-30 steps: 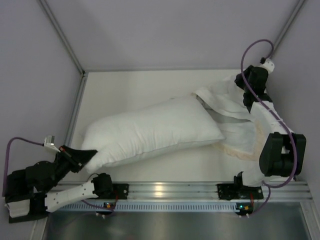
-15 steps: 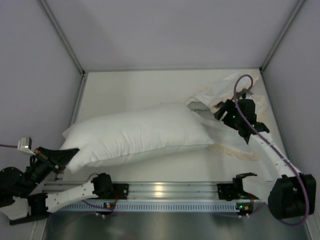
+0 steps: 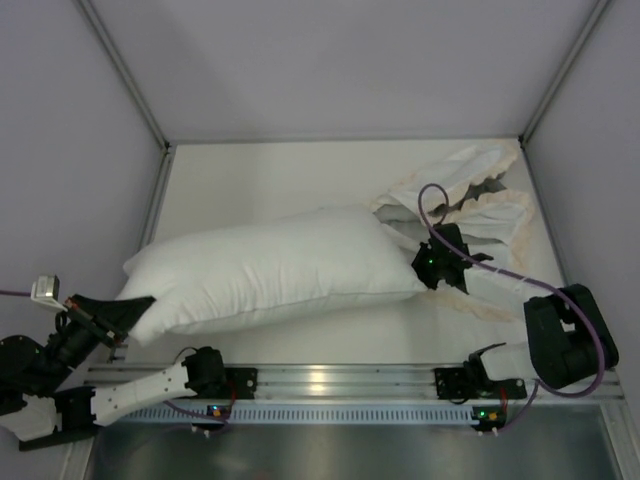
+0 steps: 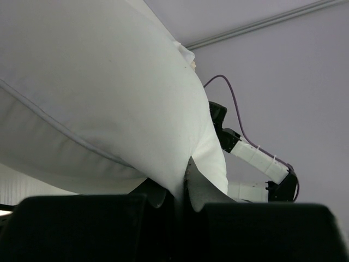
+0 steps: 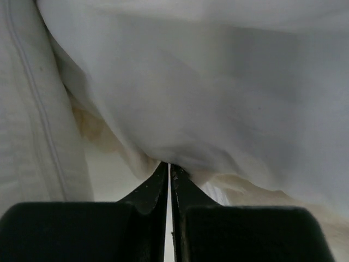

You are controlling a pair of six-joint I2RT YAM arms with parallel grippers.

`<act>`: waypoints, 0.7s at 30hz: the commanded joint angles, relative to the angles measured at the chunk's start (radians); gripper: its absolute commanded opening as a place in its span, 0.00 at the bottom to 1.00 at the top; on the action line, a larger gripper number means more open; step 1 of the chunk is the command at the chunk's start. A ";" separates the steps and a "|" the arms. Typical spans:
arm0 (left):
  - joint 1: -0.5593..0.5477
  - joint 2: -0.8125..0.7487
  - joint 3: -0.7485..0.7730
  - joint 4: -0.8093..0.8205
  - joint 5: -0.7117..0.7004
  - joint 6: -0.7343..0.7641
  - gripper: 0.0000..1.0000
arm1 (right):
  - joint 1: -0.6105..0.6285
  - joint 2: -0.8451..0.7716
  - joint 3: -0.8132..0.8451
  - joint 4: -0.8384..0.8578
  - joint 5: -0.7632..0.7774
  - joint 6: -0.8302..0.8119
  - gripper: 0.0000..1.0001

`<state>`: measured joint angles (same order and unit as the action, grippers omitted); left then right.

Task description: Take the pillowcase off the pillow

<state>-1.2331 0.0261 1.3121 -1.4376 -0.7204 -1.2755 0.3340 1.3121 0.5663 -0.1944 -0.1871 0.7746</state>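
Note:
The plain white pillow [image 3: 270, 270] lies slanted across the table, its right end touching the pillowcase [image 3: 480, 205], a crumpled white cover with a cream frill at the right. My left gripper [image 3: 138, 306] is shut on the pillow's left corner. In the left wrist view that corner is pinched in the left gripper [image 4: 182, 188] below the pillow's bulk [image 4: 109, 82]. My right gripper [image 3: 425, 264] sits low at the pillow's right end. In the right wrist view the right gripper [image 5: 169, 167] is shut, tips against white cloth beside the cream frill [image 5: 95, 134]; I cannot tell whether any cloth is pinched.
Grey walls close in the table at the left [image 3: 60, 150], the back and the right. A metal rail [image 3: 330, 380] runs along the near edge by the arm bases. The right arm's purple cable [image 3: 430, 205] loops over the pillowcase.
My right gripper let go of the pillowcase at the back right, swung down to the pillow's right end and shut again. The left arm dragged the pillow leftward. The pillowcase dropped in a heap.

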 commanded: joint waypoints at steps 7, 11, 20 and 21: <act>-0.003 -0.006 0.035 -0.069 -0.030 0.004 0.08 | 0.050 0.263 0.159 0.213 0.112 0.081 0.00; -0.005 -0.006 0.033 -0.070 -0.025 0.002 0.10 | -0.018 0.341 0.230 0.213 0.216 0.084 0.00; -0.005 -0.005 0.009 -0.070 0.009 -0.010 0.00 | -0.297 0.461 0.481 0.073 0.354 0.020 0.00; -0.005 -0.006 0.019 -0.070 0.010 -0.010 0.00 | -0.315 0.469 0.500 0.072 0.351 0.014 0.00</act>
<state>-1.2331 0.0261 1.3083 -1.4406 -0.7052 -1.2804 0.1150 1.7660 0.9932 -0.0830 0.0448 0.8265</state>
